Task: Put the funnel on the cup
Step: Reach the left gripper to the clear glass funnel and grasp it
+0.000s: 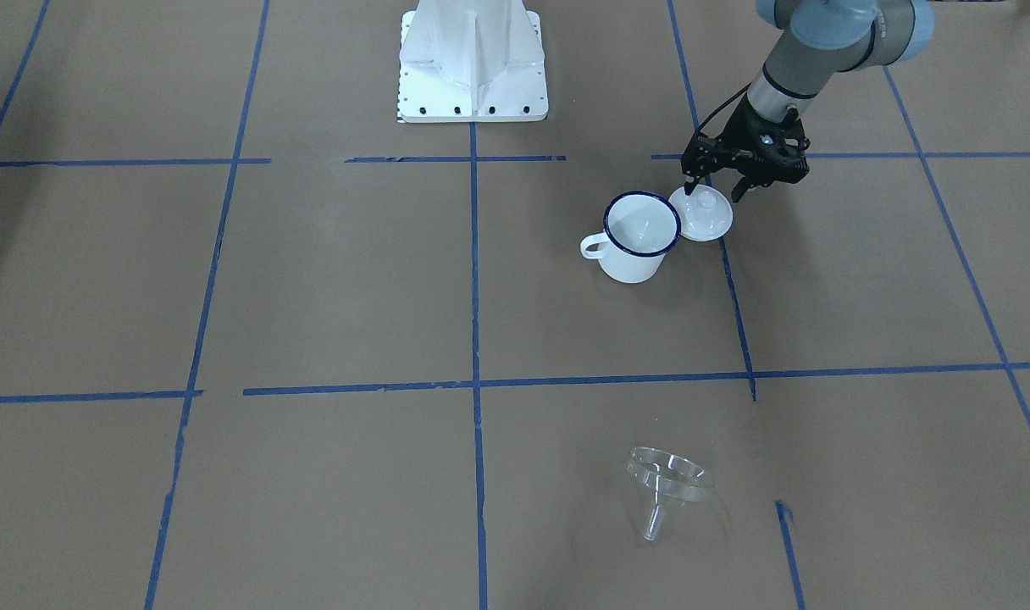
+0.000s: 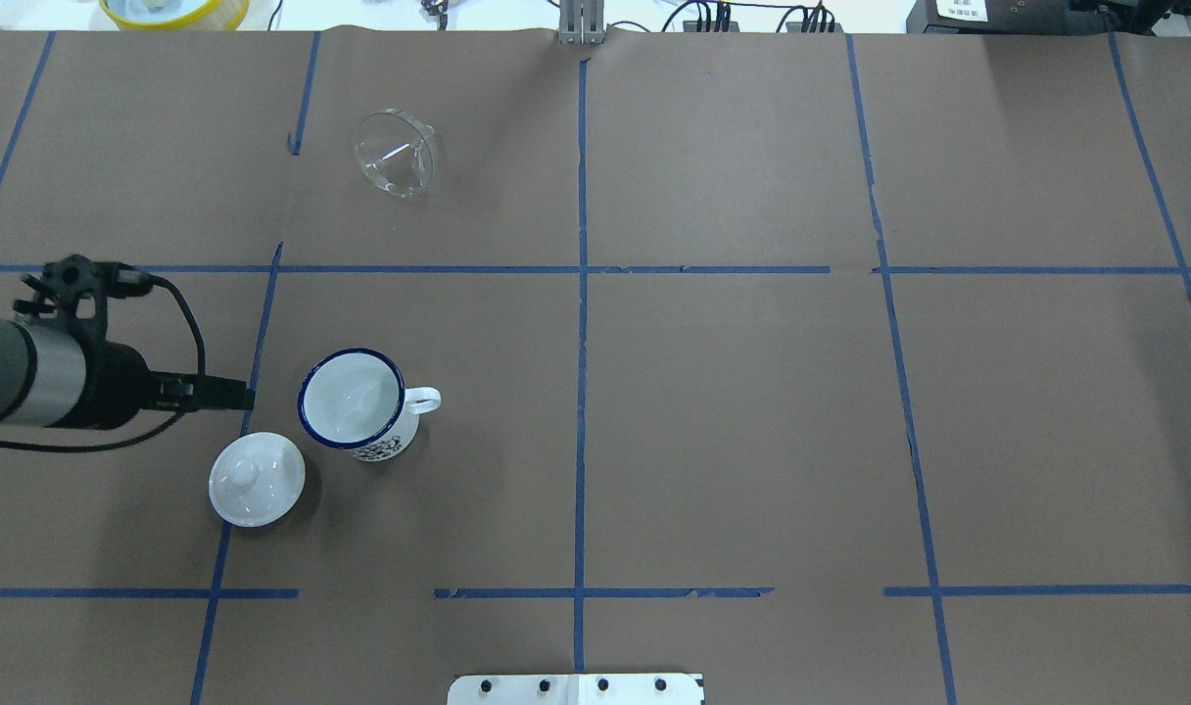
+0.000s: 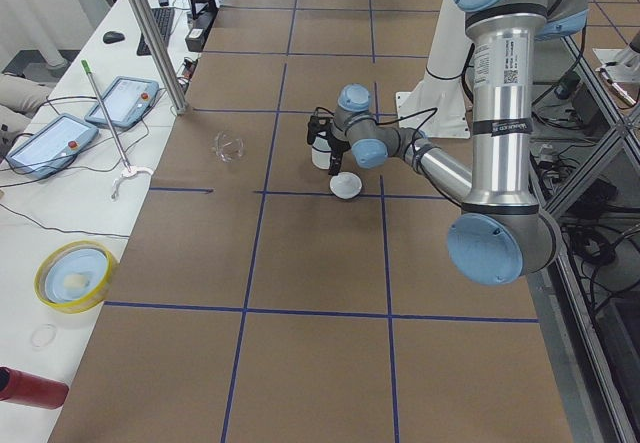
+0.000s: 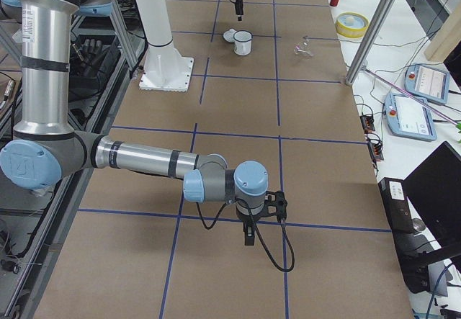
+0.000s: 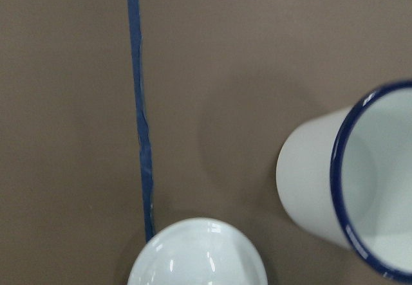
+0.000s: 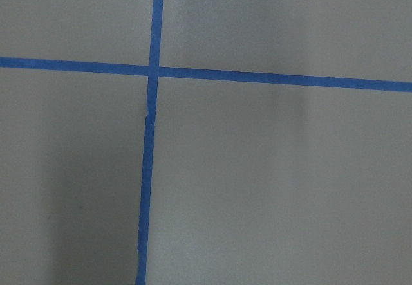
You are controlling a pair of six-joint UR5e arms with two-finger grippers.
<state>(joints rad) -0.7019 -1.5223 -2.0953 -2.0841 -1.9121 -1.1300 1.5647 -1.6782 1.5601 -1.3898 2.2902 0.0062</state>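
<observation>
Funnel [image 1: 669, 485], tipped over near front & far from cup [image 1: 638, 237], is best pinched at rim by left gripper [image 1: 717, 190], spread & empty.

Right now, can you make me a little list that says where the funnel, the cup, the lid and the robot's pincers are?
funnel: lying tilted on the table, far from the cup
cup: upright, empty, nothing on top
lid: on the table beside the cup
left pincer: open, empty, up near the lid
right pincer: far from all three, over the table; open or shut unclear
task: not done yet
</observation>
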